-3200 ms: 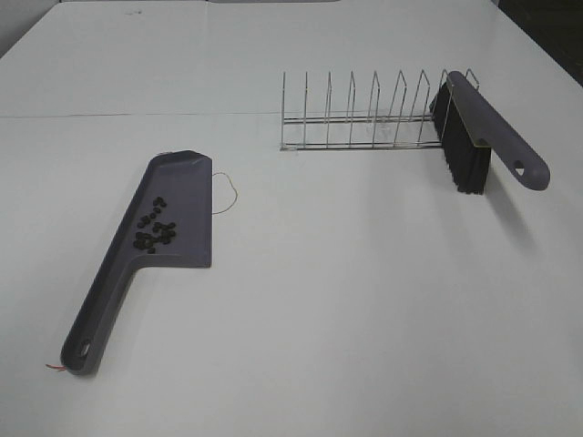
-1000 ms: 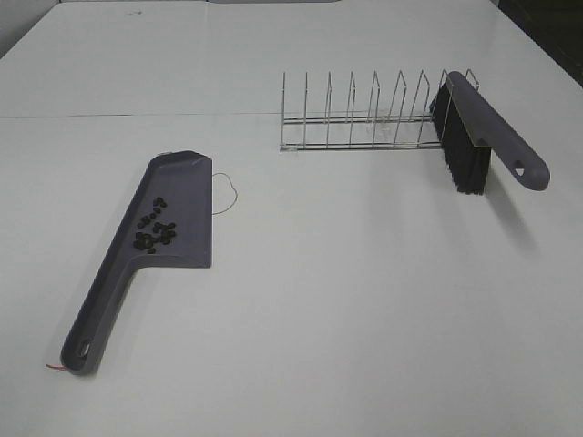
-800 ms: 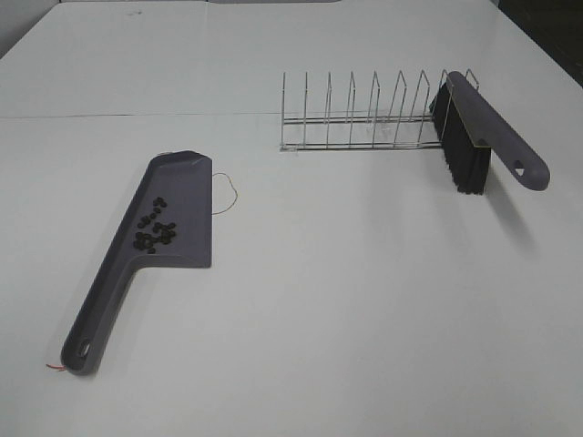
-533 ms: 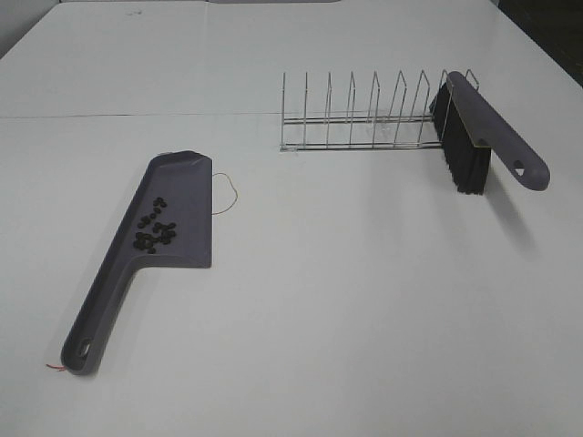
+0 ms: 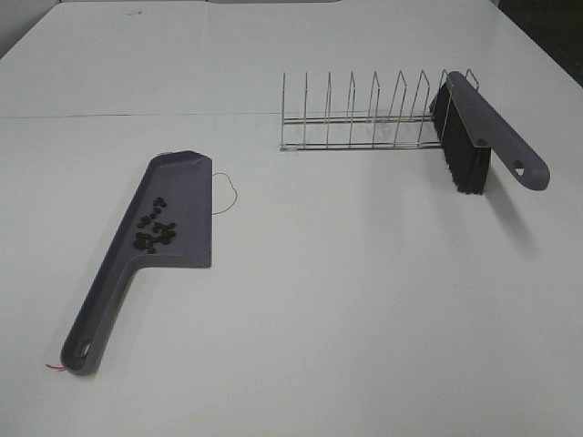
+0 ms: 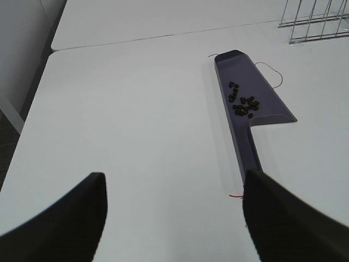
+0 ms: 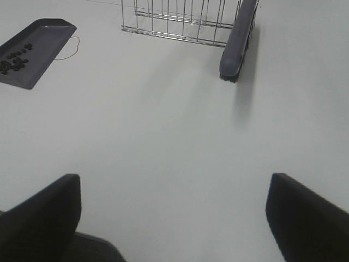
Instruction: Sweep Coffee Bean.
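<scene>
A: Biggest first?
B: White flat tabletop [image 5: 346, 309], carries everything. I'll place the rest against the silver wire rack with upright dividers [image 5: 364, 114], which stands toward the far side of the tabletop.

A: Next?
B: Grey-purple plastic dustpan with long handle [image 5: 137, 250], flat on the tabletop, well apart from the rack, to the rack's left and nearer the camera. Blade end points toward the rack side, handle runs away from it, hang hole at the handle tip.

A: Brush?
B: Grey-purple hand brush with black bristles [image 5: 478, 137], leaning in the rack's right end slot, bristles down, handle sticking out past the rack toward the camera.

A: Tools?
B: Left tool [image 6: 172, 218]: two dark fingers [image 6: 60, 218] wide apart, gripping nothing, hanging above the tabletop near the dustpan's handle end, far from the rack. Right tool [image 7: 174, 218]: fingers [image 7: 308, 215] also spread wide, nothing between them, over bare tabletop, well short of the rack. Neither shows in the high view.

A: Beans?
B: Tiny dark brown-black oval coffee beans [image 5: 155, 229], loose cluster lying on the dustpan blade, toward its handle side. Left wrist shows the same [image 6: 242, 103].

A: Smaller bits?
B: Thin looped wire [image 5: 226, 191] beside the dustpan's rack-facing edge. Short red thread [image 5: 55, 366] touching the handle tip.
</scene>
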`<state>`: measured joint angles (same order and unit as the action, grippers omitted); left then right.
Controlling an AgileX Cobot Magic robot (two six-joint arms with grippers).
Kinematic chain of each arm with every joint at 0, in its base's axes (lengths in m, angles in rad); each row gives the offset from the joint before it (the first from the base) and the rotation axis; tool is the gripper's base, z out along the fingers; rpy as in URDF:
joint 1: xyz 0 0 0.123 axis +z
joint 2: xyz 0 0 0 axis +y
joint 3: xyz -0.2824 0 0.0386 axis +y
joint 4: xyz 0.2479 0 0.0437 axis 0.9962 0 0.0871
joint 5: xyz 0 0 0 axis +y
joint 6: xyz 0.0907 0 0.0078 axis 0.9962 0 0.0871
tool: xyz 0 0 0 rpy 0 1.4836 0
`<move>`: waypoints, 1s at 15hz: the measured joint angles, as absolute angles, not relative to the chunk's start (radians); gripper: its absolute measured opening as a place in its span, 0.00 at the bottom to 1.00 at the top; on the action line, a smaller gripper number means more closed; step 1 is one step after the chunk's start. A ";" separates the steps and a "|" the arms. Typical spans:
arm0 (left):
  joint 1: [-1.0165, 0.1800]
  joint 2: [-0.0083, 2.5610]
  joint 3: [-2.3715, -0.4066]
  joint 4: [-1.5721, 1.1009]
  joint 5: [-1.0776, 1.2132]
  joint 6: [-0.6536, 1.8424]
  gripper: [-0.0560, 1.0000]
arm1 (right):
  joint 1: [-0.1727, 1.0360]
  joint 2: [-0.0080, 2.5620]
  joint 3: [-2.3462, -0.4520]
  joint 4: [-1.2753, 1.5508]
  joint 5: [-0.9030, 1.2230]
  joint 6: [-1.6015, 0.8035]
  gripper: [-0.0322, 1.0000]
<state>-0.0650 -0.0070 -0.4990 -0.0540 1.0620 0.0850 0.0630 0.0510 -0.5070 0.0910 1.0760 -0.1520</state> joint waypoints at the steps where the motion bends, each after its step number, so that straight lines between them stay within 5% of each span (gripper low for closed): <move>1: -0.065 -0.007 -0.499 -0.054 1.062 0.085 0.67 | 0.039 0.051 -0.507 0.091 1.075 -0.152 0.87; 15: -0.065 -0.007 -0.499 -0.054 1.062 0.085 0.67 | -0.003 -0.006 -0.505 0.091 1.066 -0.152 0.87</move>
<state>-0.0650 -0.0070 -0.4990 -0.0540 1.0620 0.0850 -0.0030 -0.0060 -0.5050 0.0910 1.0660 -0.1520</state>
